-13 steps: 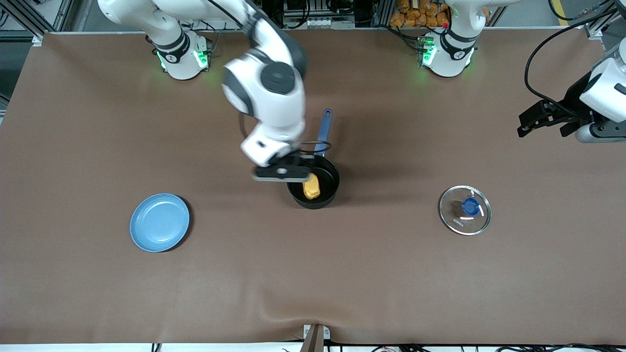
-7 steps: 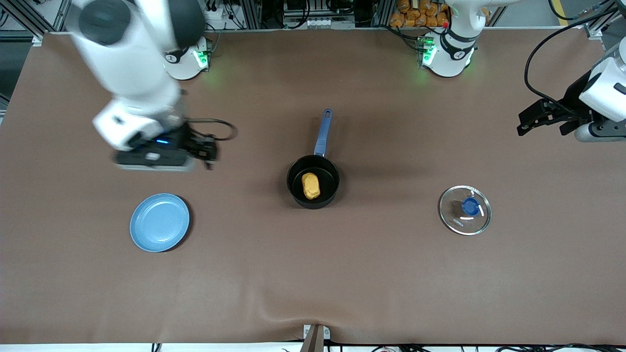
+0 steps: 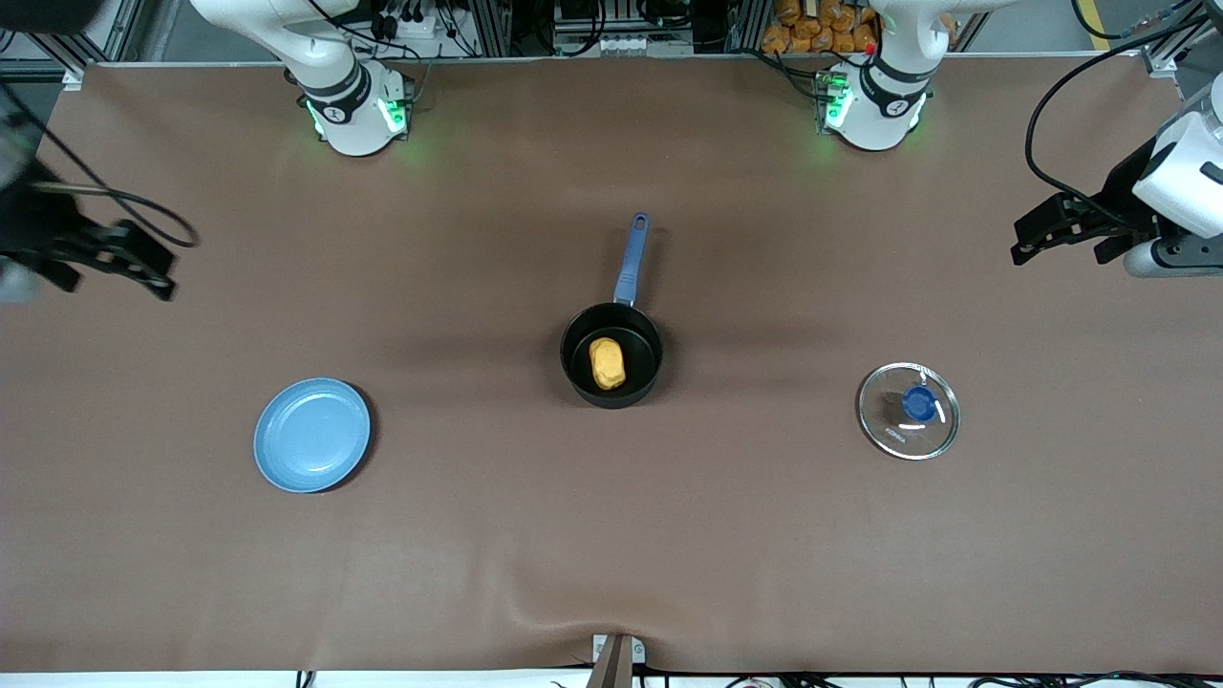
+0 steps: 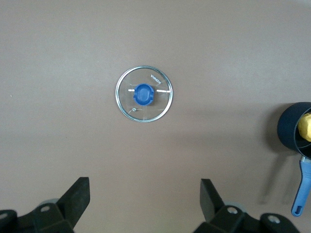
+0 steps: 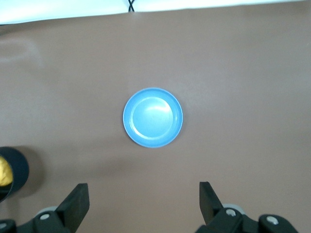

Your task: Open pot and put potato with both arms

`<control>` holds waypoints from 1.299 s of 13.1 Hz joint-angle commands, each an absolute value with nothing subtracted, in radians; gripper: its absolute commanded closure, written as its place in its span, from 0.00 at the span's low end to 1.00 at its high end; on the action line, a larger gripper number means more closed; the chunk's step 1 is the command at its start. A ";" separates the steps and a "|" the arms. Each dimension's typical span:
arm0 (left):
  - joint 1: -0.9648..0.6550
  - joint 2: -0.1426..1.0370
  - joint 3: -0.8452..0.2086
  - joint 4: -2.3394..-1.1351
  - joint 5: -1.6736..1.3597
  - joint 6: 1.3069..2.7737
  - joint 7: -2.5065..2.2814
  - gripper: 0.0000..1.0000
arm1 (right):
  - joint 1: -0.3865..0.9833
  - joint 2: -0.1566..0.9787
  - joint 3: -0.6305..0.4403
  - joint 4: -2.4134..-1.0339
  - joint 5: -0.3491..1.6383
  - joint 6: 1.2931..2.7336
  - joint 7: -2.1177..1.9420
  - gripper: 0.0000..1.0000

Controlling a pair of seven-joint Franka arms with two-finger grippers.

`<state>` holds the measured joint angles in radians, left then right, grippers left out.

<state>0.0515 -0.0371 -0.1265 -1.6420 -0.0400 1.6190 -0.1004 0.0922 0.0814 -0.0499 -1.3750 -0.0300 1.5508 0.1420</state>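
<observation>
The black pot (image 3: 643, 354) with its blue handle (image 3: 631, 256) stands uncovered at the table's middle. The yellow-orange potato (image 3: 607, 364) lies inside it. The glass lid (image 3: 908, 411) with its blue knob lies flat on the table toward the left arm's end. My left gripper (image 3: 1061, 250) is open and empty, up in the air over that end; its wrist view shows the lid (image 4: 144, 94), the pot (image 4: 290, 131) and the potato (image 4: 306, 127). My right gripper (image 3: 110, 277) is open and empty over the right arm's end; its wrist view shows the pot (image 5: 19, 171) at the edge.
A flat blue plate (image 3: 311, 435) lies toward the right arm's end, nearer to the front camera than the pot; it also shows in the right wrist view (image 5: 152, 117). The brown mat (image 3: 611, 535) has a small ridge at its front edge.
My right gripper has swung from over the pot out to the right arm's end of the table, leaving the potato in the pot. The left arm has not moved.
</observation>
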 commanded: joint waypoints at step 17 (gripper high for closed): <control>0.051 -0.060 -0.143 -1.623 0.011 1.546 -0.080 0.00 | -0.008 0.014 -0.083 -1.416 0.023 1.485 -0.020 0.00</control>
